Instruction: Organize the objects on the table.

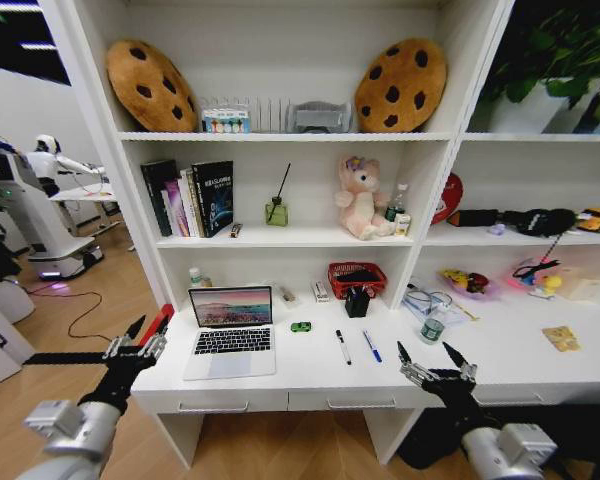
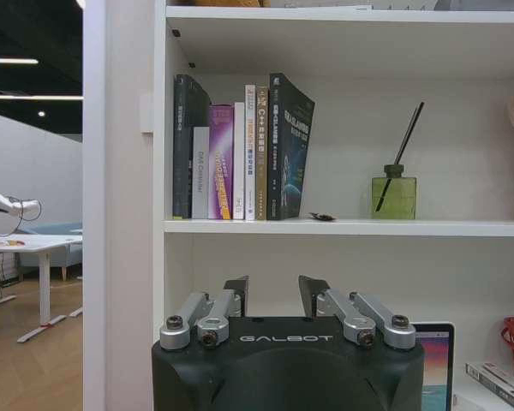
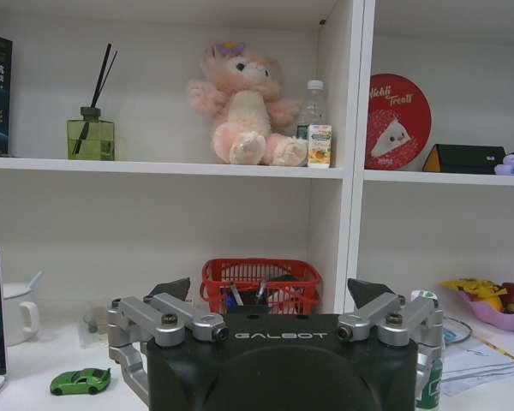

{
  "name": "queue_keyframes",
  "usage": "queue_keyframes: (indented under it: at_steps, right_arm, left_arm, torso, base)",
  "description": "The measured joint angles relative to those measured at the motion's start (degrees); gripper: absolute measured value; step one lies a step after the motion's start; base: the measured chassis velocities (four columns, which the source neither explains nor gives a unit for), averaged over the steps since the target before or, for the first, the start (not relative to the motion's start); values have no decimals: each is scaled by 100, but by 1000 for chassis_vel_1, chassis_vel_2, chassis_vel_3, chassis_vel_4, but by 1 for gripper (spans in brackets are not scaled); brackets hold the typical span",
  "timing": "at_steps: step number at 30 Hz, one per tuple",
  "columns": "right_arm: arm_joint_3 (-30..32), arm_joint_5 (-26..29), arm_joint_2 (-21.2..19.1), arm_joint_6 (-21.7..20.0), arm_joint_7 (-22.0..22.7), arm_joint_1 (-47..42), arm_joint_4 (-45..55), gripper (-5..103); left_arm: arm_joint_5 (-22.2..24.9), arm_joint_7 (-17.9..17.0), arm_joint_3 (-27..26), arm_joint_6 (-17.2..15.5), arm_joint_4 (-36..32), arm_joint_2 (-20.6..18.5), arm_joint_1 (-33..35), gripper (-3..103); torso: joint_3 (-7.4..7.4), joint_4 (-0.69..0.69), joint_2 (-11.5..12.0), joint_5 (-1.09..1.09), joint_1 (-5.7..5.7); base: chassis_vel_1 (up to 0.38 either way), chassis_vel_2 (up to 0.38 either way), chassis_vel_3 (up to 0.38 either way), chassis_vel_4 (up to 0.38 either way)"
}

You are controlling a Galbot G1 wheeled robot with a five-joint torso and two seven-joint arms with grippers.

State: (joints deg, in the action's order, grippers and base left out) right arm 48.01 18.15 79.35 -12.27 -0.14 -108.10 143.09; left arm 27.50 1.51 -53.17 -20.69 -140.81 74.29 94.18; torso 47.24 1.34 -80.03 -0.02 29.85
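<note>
While both arms hover at the near edge of the long white table (image 1: 480,350), neither has hold of anything. The left gripper (image 1: 138,335) hangs off the table's left front corner, its fingers (image 2: 236,291) a modest way apart and empty. The right gripper (image 1: 432,358) sits over the front edge to the right of centre, its fingers (image 3: 173,289) spread wide, nothing between them.

Just beyond and to the right of the left fingertips stands the silver laptop (image 1: 231,332), lid open and screen lit; an edge of that screen shows beside the left gripper in its wrist view. Between the two grippers, further onto the table than either, lie the small green toy car (image 1: 301,327), then a black pen (image 1: 343,347) and a blue pen (image 1: 372,346), side by side but apart, the blue one nearer the right fingers. In the right wrist view the car rests on the tabletop beyond that gripper's finger on the laptop side.

Straight ahead of the right fingers, against the back of the table, sits a red mesh basket (image 3: 259,282). A small bottle (image 1: 432,329) stands just past the right fingertips, and a yellow card (image 1: 561,339) lies well off to their right.
</note>
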Motion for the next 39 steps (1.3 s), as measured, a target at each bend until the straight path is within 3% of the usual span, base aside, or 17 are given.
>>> queue_keyframes:
  at_steps: [1, 2, 5, 8, 11, 18, 25, 26, 34, 39]
  right_arm:
    - [0, 0, 0, 0, 0, 0, 0, 100]
    - [-41, 21, -72, -11, 0, 96, -97, 100]
    - [-79, 29, -128, -20, -2, 171, -280, 100]
    - [-94, 73, -182, -16, -19, 195, -542, 100]
    - [-114, 88, -255, -21, -23, 323, -767, 100]
    - [-274, 210, -398, -266, 65, 758, -1090, 100]
    - [-606, 355, -602, -539, 221, 1339, -1414, 100]
    - [-711, 378, -681, -594, 270, 1526, -1527, 100]
    - [-841, 475, -1110, -646, 314, 1868, -1933, 100]
    - [-840, 488, -1101, -644, 312, 1955, -2132, 100]
  left_arm:
    - [0, 0, 0, 0, 0, 0, 0, 38]
    - [29, -36, 1, -122, -30, -53, -16, 27]
    - [135, -100, 46, -316, -45, -214, -79, 22]
    - [281, -283, 333, -517, 104, -660, -391, 6]
    - [389, -375, 578, -617, 275, -929, -628, 1]
    - [583, -458, 1008, -767, 693, -1267, -1060, 0]
    - [1047, -865, 1575, -921, 1361, -1570, -2035, 0]
    - [1152, -1088, 1853, -932, 1653, -1621, -2481, 0]
    - [1228, -1446, 2808, -985, 2422, -1661, -3643, 0]
    - [1209, -1474, 3373, -1001, 2998, -1529, -4394, 0]
  torso:
    - [0, 0, 0, 0, 0]
    - [0, -2, 0, 1, 0]
    - [0, -5, 0, 2, 0]
    - [0, -1, 0, 2, -1]
    - [0, 0, 0, 1, -1]
    - [0, -2, 0, 1, -1]
    - [1, -3, 0, 1, -1]
    - [0, -1, 1, 1, -1]
    - [0, -3, 1, 2, -1]
    - [1, -2, 1, 2, 0]
  base:
    - [0, 0, 0, 0]
    - [0, 0, 0, 0]
    - [0, 0, 0, 0]
    - [0, 0, 0, 0]
    - [0, 0, 0, 0]
    - [0, 0, 0, 0]
    - [0, 0, 0, 0]
    - [0, 0, 0, 0]
    - [0, 0, 0, 0]
    - [0, 0, 0, 0]
